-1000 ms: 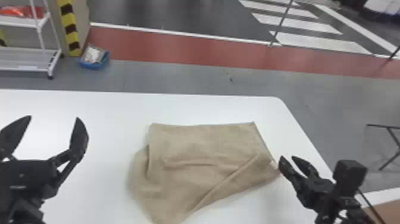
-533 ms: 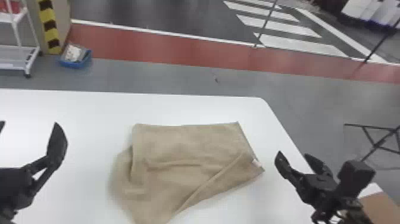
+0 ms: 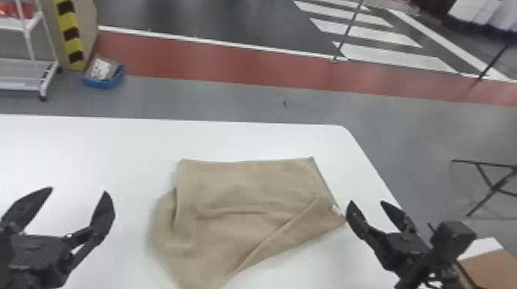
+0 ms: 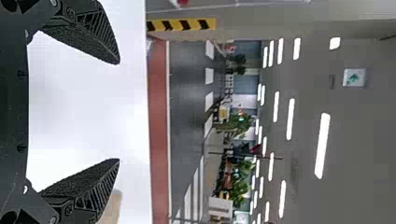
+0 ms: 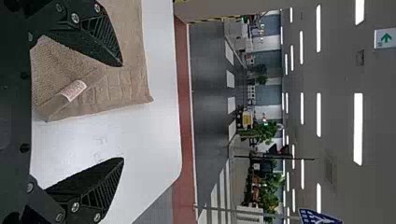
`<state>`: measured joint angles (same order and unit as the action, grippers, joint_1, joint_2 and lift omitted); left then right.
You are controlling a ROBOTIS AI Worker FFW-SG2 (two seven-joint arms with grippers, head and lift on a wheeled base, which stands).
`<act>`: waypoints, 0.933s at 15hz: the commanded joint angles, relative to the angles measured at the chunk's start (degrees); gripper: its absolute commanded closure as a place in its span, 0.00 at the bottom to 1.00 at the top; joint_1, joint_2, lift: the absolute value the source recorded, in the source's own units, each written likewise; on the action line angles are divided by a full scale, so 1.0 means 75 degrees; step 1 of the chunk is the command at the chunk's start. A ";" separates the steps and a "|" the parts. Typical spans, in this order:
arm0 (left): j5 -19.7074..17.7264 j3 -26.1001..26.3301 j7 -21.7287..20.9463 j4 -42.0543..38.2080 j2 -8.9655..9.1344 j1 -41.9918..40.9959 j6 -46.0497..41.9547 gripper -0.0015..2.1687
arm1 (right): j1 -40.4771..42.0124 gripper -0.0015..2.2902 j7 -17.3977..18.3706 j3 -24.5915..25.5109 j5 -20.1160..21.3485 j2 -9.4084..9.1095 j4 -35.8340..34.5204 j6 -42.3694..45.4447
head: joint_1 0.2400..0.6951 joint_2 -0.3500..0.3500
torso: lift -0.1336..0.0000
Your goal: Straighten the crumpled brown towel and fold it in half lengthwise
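The brown towel [image 3: 246, 215] lies crumpled on the white table, its far edge fairly straight, its left side bunched and a diagonal fold at the near right beside a small white tag. Left of it my left gripper [image 3: 79, 190] stands open and empty. My right gripper [image 3: 367, 203], also open, is just right of the tagged corner. In the left wrist view, the left gripper [image 4: 117, 111] has bare table between its fingers, with a bit of towel [image 4: 112, 207] past one finger. In the right wrist view, the towel [image 5: 126, 88] passes behind one finger of the right gripper [image 5: 123, 112].
The white table [image 3: 115, 150] ends at a rounded far right corner. A cardboard-brown surface [image 3: 492, 269] is at the lower right. Beyond the table, on the floor, are a blue bin [image 3: 104, 78], a white rack [image 3: 27, 73] and a black metal stand [image 3: 496, 188].
The head view has shifted sideways and back. Against the towel, the right gripper is a little farther right than a second ago. The towel keeps its shape, and both grippers remain open.
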<state>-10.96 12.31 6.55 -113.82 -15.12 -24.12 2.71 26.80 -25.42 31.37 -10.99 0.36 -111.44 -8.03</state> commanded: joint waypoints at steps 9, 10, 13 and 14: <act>-0.0847 0.0479 -0.1025 0.0048 0.0023 0.0227 0.2212 0.10 | 0.0001 0.08 -0.0009 0.0012 0.0024 0.0046 0.0303 0.0162 | 1.00 0.00 | 0.07; -0.0894 0.0550 -0.1072 0.0048 0.0023 0.0227 0.2236 0.10 | -0.0011 0.08 -0.0009 0.0012 0.0024 0.0058 0.0327 0.0162 | 1.00 0.00 | 0.07; -0.1011 0.0784 -0.1119 0.0059 0.0035 0.0344 0.2353 0.10 | -0.0011 0.08 -0.0021 0.0012 0.0013 0.0093 0.0374 0.0209 | 1.00 0.00 | 0.07; -0.1046 0.0831 -0.1119 0.0059 0.0047 0.0368 0.2353 0.10 | -0.0011 0.08 -0.0032 0.0024 0.0001 0.0116 0.0409 0.0209 | 1.00 0.00 | 0.07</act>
<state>-18.49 17.84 -1.86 -113.42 -14.84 -21.74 20.03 26.71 -25.58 31.47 -10.90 1.03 -108.69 -6.55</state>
